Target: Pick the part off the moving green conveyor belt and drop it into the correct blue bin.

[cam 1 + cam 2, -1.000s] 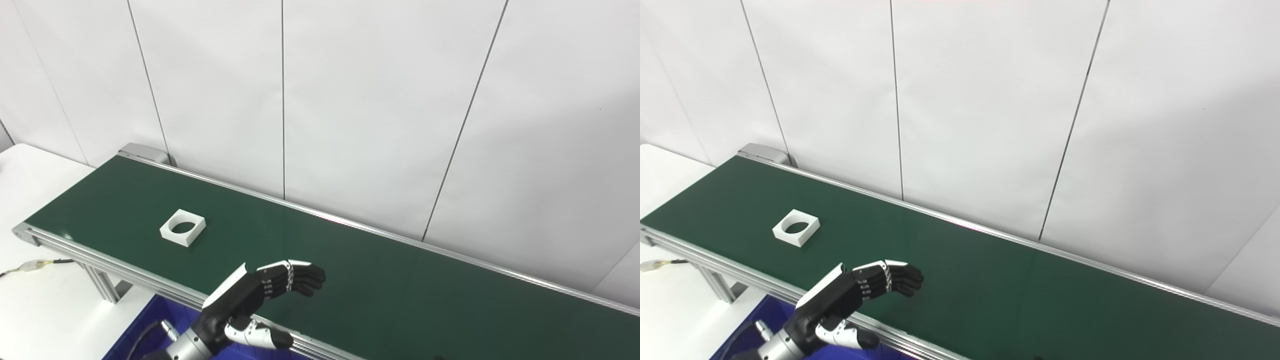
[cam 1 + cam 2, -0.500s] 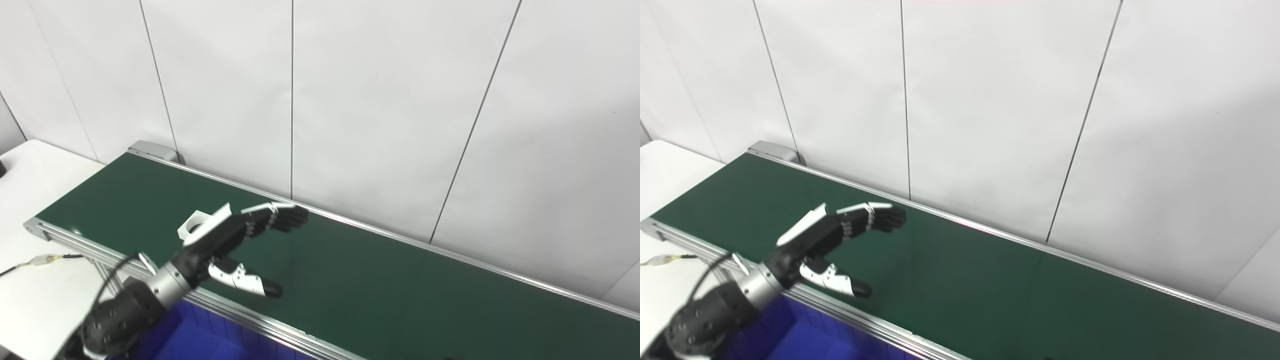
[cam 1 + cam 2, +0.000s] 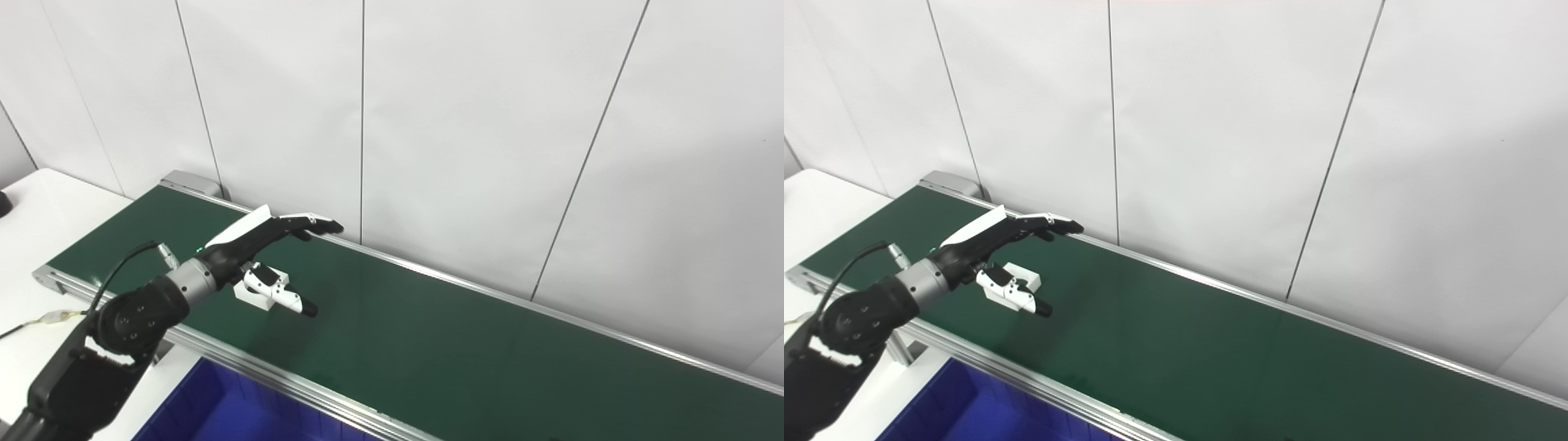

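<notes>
Left hand (image 3: 263,245) is out over the green conveyor belt (image 3: 465,349), fingers extended and spread from the thumb, holding nothing; it sits directly above the part (image 3: 1023,280), a white block mostly hidden beneath the hand and lying on the belt below the thumb. Right hand not in view. Step in hand, as I judge it: reaching for the part. To do it well, lower until fingers pass the far edge and thumb the near edge, track the belt's travel, and close only once the block is bracketed, so it is not shoved sideways. Blue bin (image 3: 233,410) sits below the belt's near rail (image 3: 294,383). White surface (image 3: 43,214) at far left; pale panelled wall (image 3: 490,122) behind.
</notes>
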